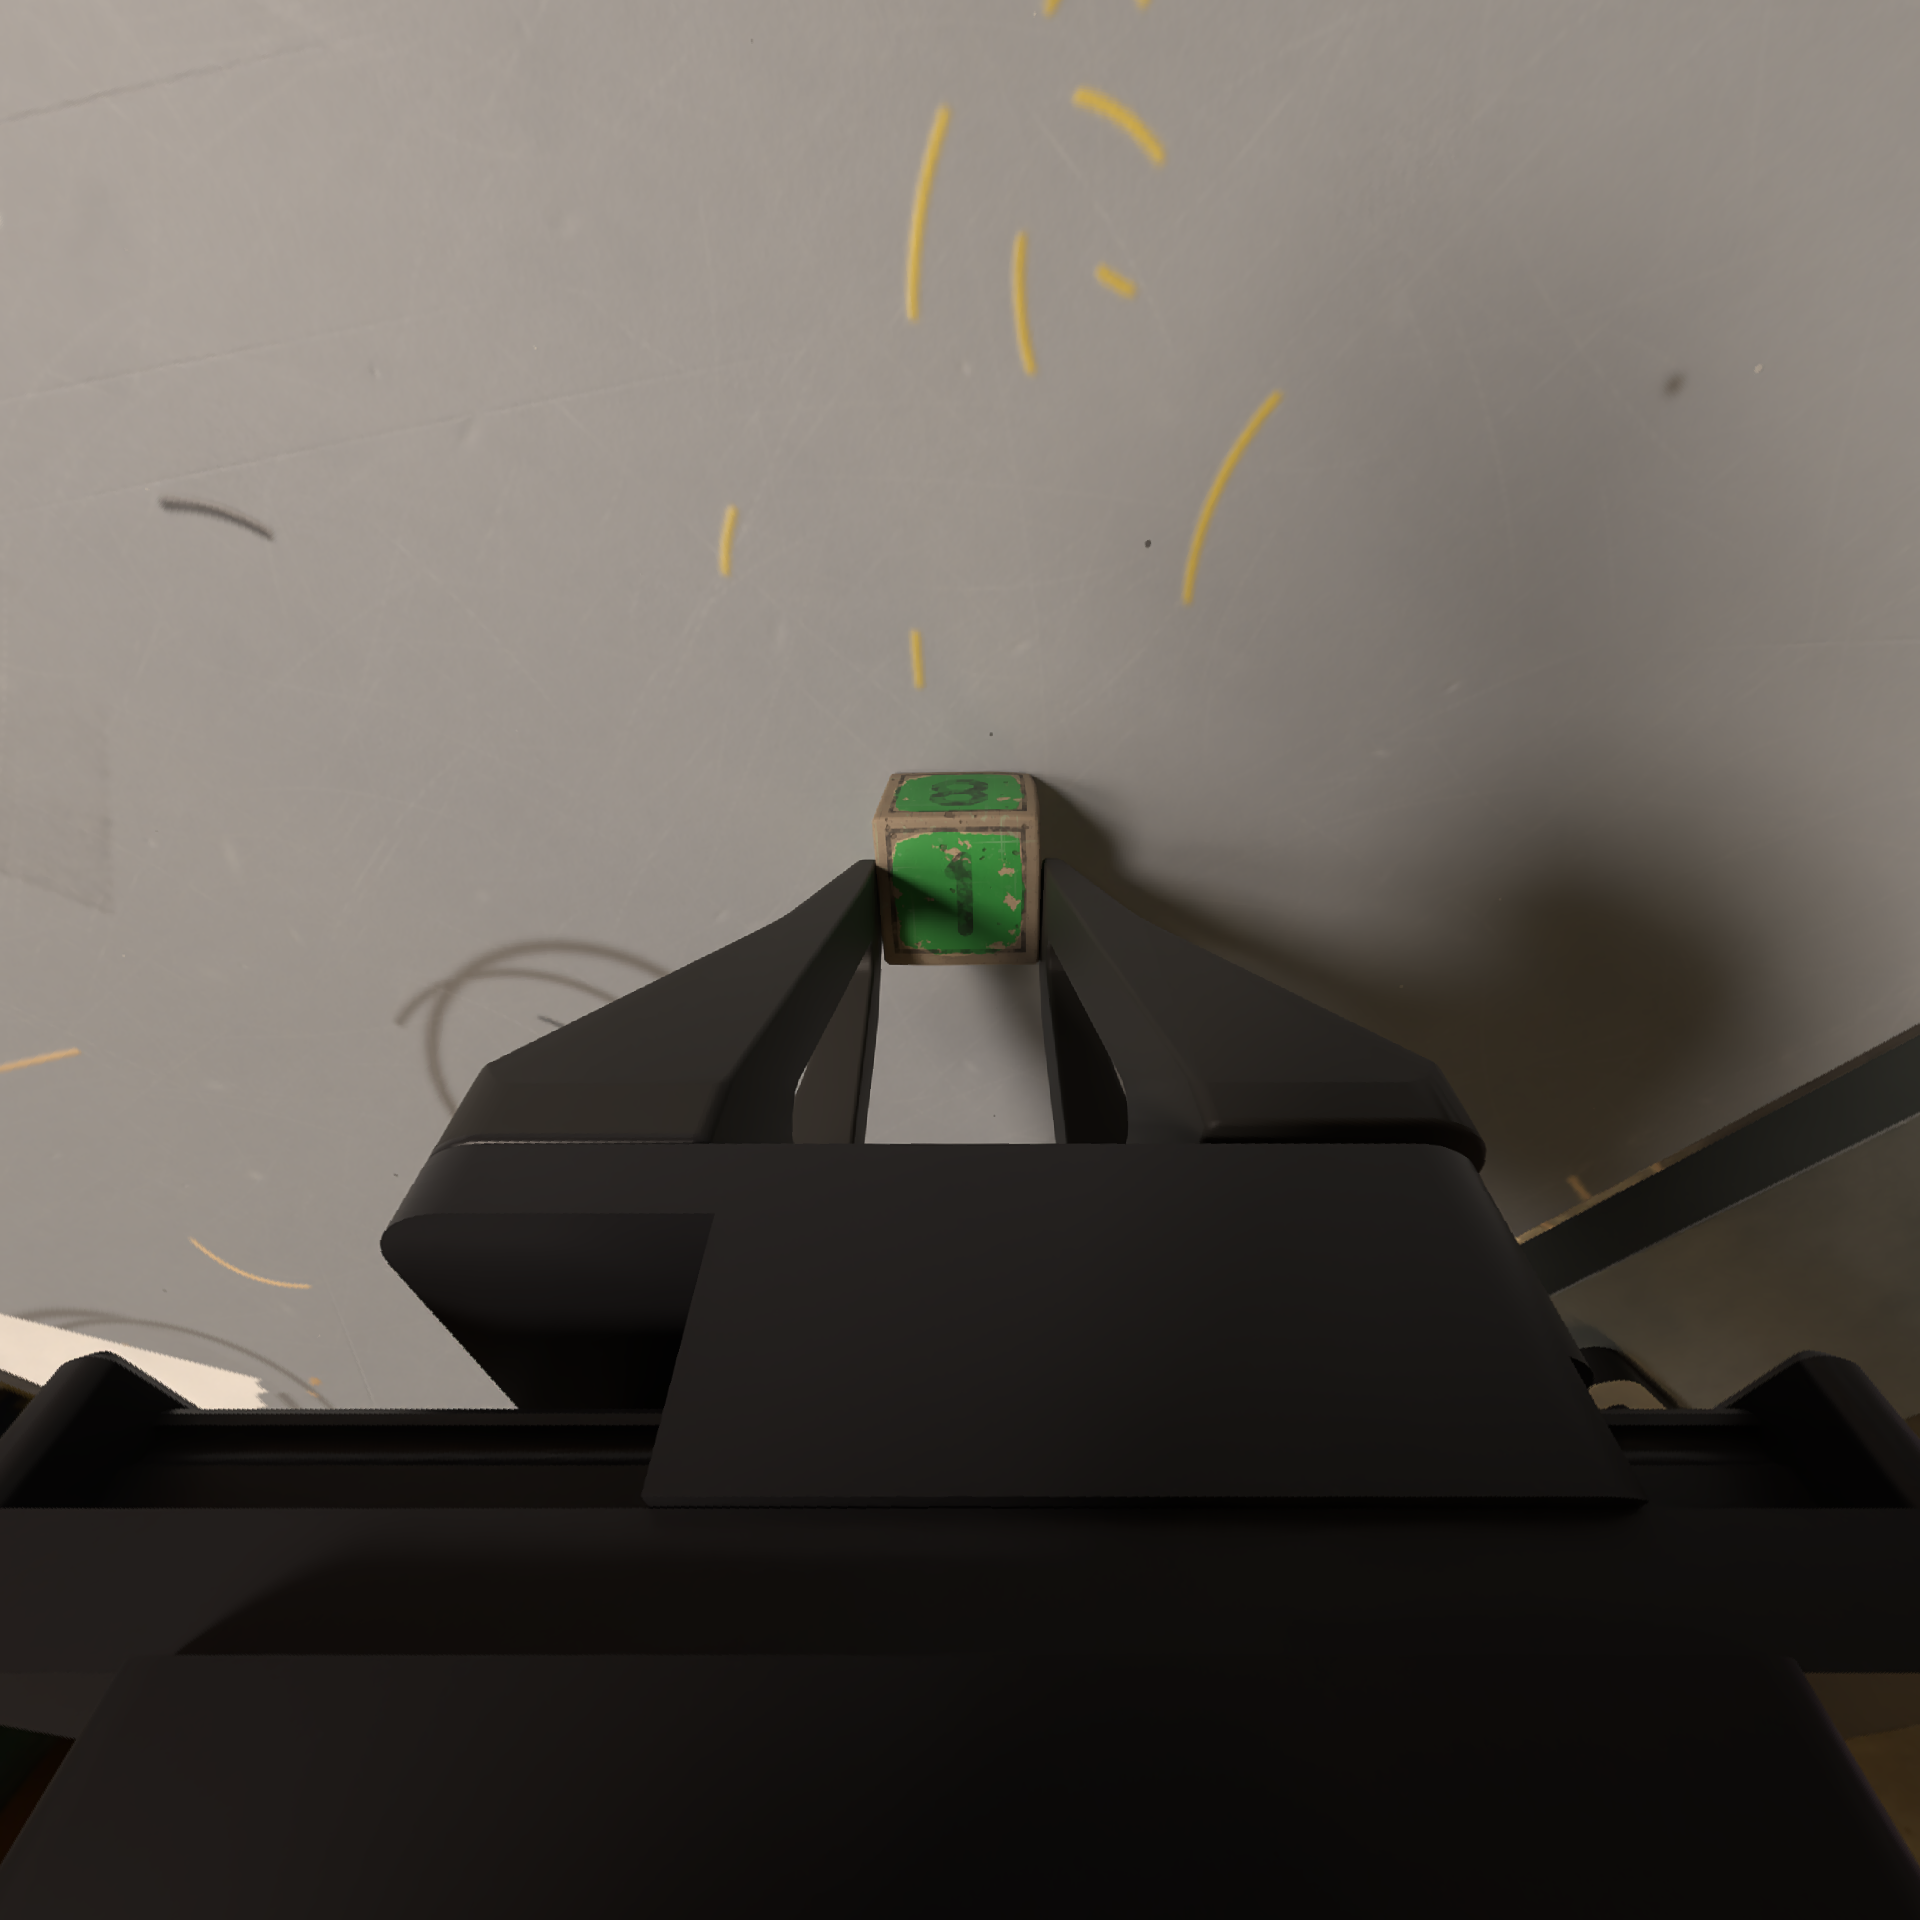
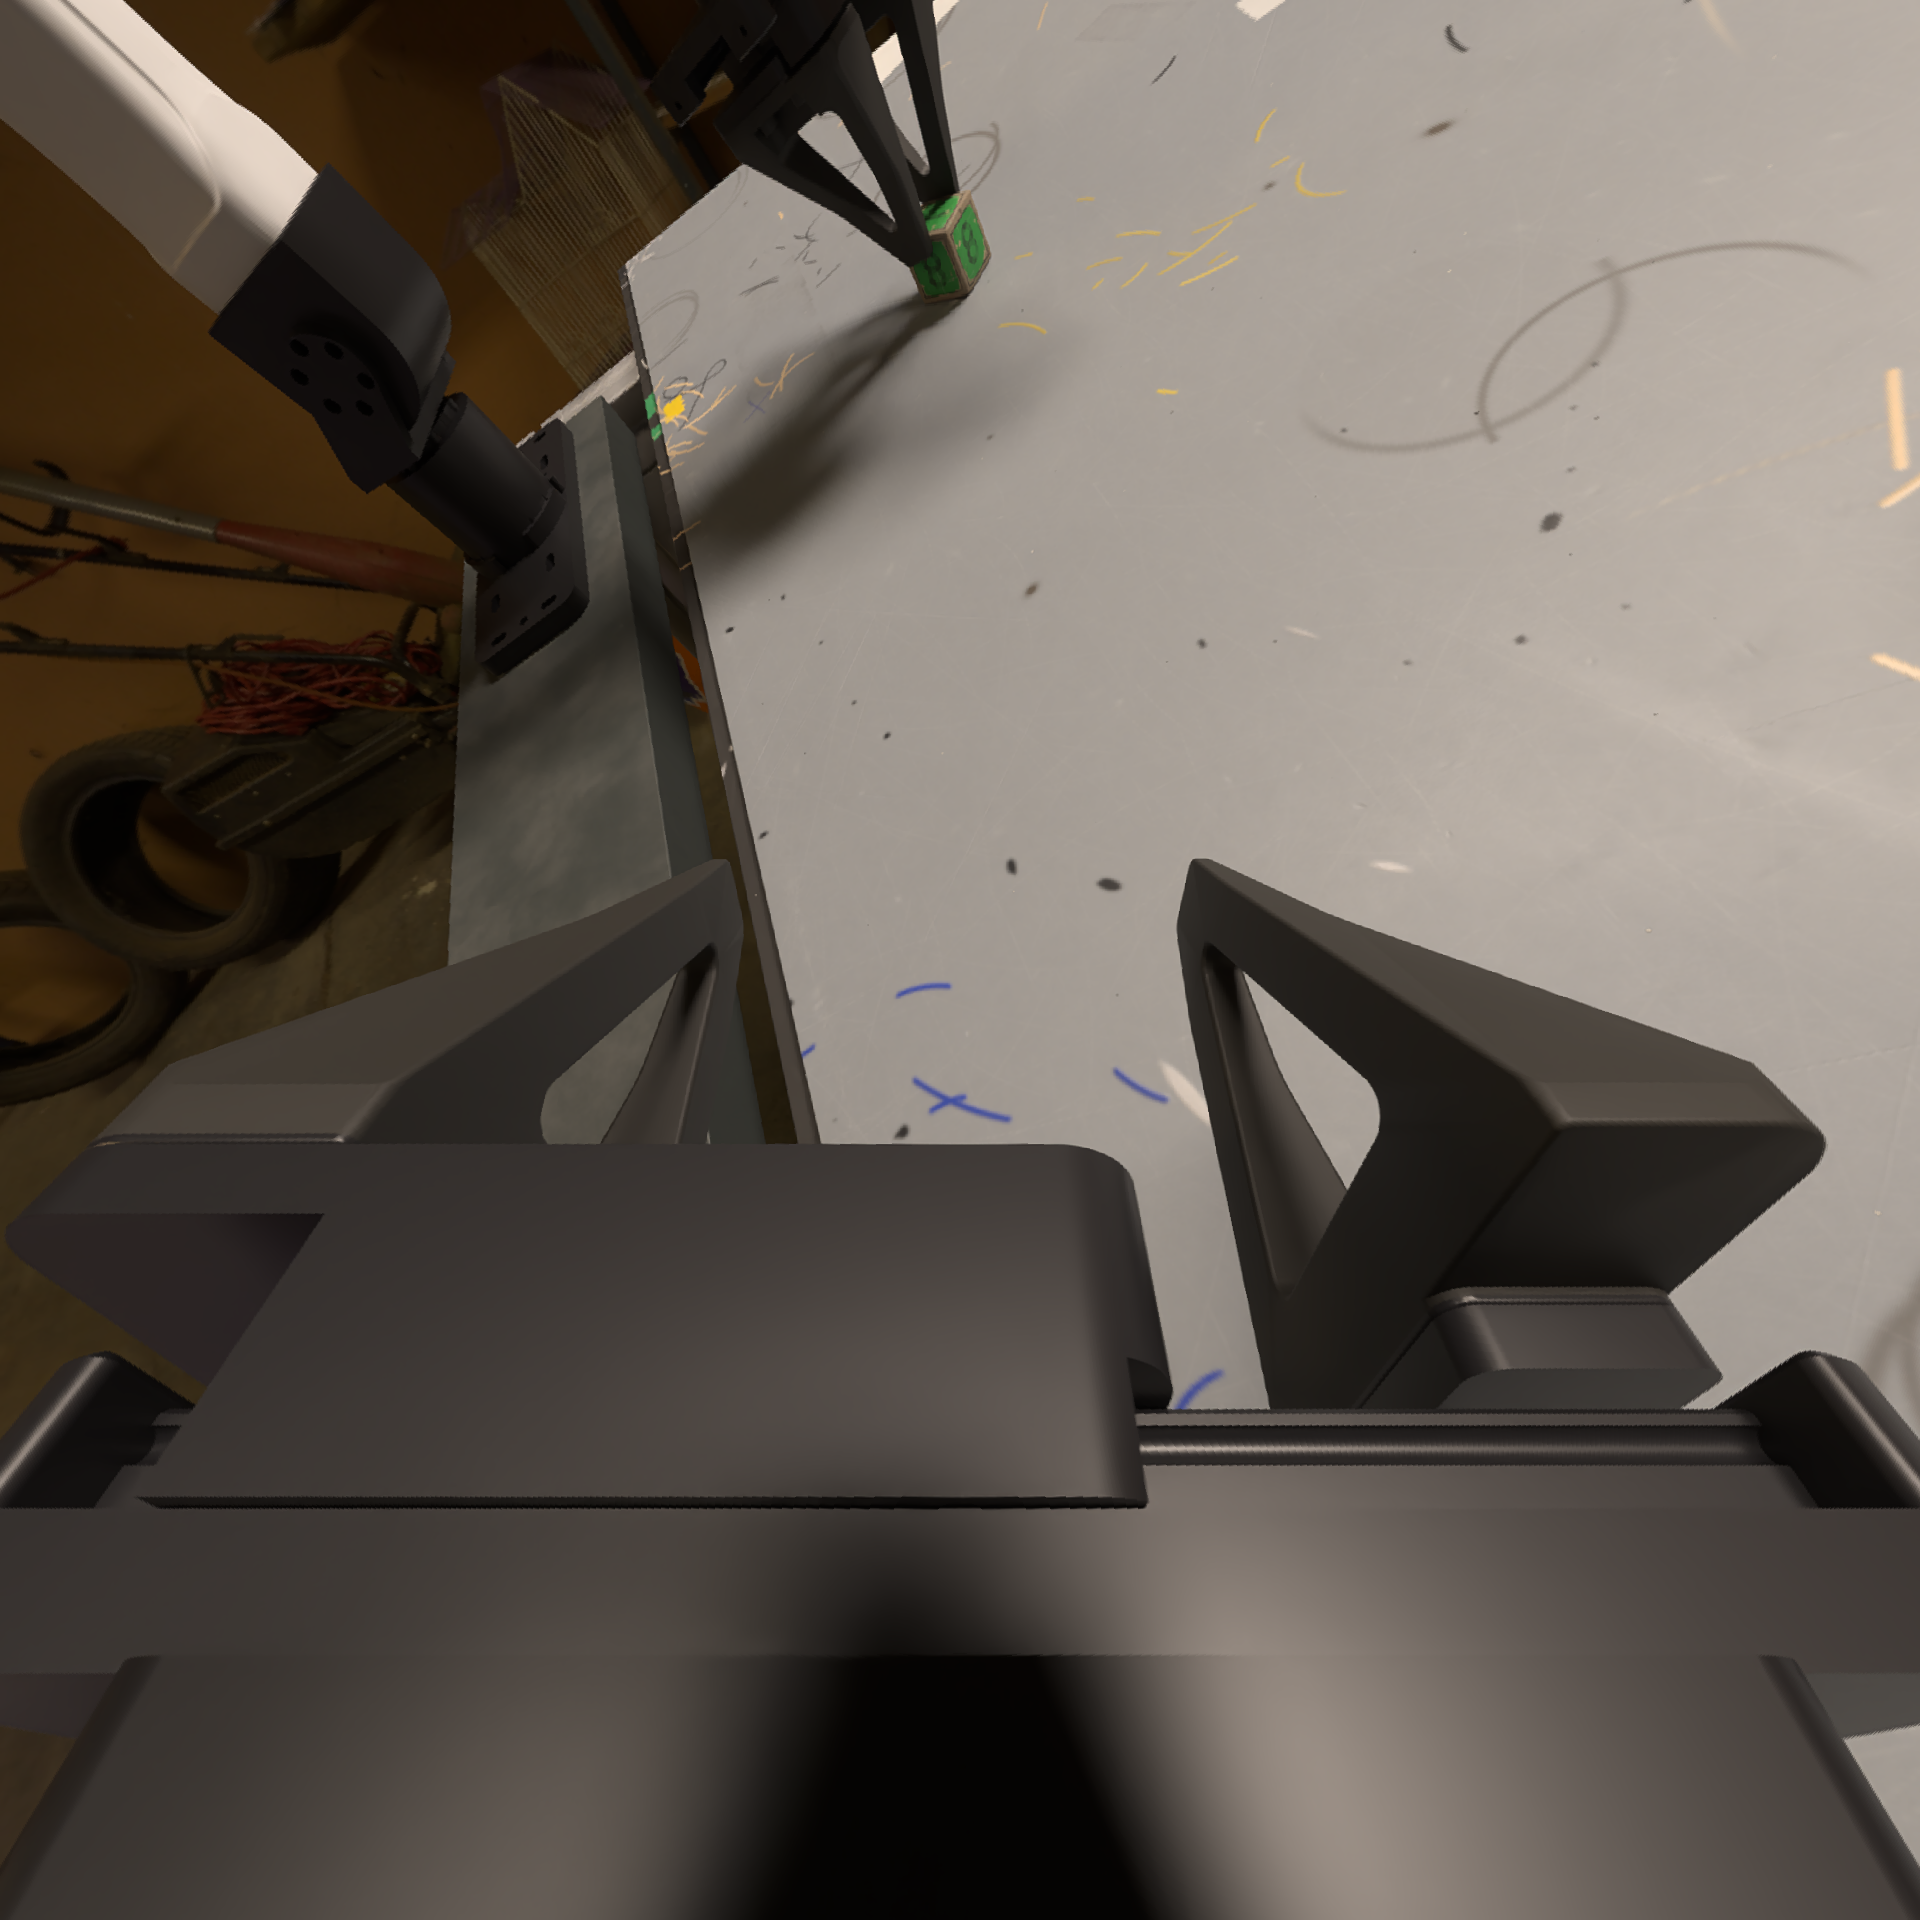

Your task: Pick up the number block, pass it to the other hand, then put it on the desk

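The number block (image 1: 958, 883) is a small wooden cube with worn green faces. It rests on the grey desk (image 1: 520, 520). My left gripper (image 1: 961, 878) has one finger against each side of the block and is shut on it, with the tips low at the desk surface. In the right wrist view the block (image 2: 954, 249) shows far off near the desk's left edge, with the left gripper (image 2: 920, 213) around it. My right gripper (image 2: 961, 873) is open and empty, well above the desk (image 2: 1247, 623) and far from the block.
The desk's left edge (image 2: 707, 623) runs under my right gripper's left finger. Beyond it are the left arm's base mount (image 2: 520, 582), tyres (image 2: 135, 831) on the floor and a wire cage (image 2: 561, 208). The desk's edge (image 1: 1714, 1143) lies right of the left gripper.
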### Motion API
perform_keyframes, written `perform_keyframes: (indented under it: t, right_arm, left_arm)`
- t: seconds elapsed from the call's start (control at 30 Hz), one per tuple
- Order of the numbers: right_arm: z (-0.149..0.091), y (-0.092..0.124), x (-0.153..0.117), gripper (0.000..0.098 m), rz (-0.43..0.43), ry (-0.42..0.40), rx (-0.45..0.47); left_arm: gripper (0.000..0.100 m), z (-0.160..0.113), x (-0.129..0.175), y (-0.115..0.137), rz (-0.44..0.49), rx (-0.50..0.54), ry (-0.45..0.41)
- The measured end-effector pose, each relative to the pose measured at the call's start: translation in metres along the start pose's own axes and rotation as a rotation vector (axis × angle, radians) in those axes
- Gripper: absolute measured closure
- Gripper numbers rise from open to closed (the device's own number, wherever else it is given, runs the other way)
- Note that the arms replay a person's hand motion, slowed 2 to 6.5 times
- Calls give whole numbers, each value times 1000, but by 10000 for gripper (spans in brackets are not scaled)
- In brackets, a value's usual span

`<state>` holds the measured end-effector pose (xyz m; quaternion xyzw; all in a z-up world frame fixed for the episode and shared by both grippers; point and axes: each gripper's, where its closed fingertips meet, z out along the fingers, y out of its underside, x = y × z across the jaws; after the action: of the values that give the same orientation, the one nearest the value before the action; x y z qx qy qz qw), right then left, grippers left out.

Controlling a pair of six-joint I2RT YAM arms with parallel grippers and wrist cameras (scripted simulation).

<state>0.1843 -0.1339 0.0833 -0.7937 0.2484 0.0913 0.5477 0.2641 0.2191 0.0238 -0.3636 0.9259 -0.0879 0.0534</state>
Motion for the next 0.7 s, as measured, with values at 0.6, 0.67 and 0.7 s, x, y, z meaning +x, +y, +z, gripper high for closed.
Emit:
perform_keyframes:
  t: [0.6, 0.67, 0.7]
  right_arm:
    - [1, 3, -2, 229, -27, 2, -23]
    - [0, 3, -3, 230, -35, 2, -24]
    - [0, 3, -3, 231, -39, 3, -24]
  left_arm:
    - [751, -5, 1, 7, -20, -13, 41]
    - [751, -9, 2, 9, -28, 1, 47]
    - [750, -12, 2, 10, -33, 10, 50]
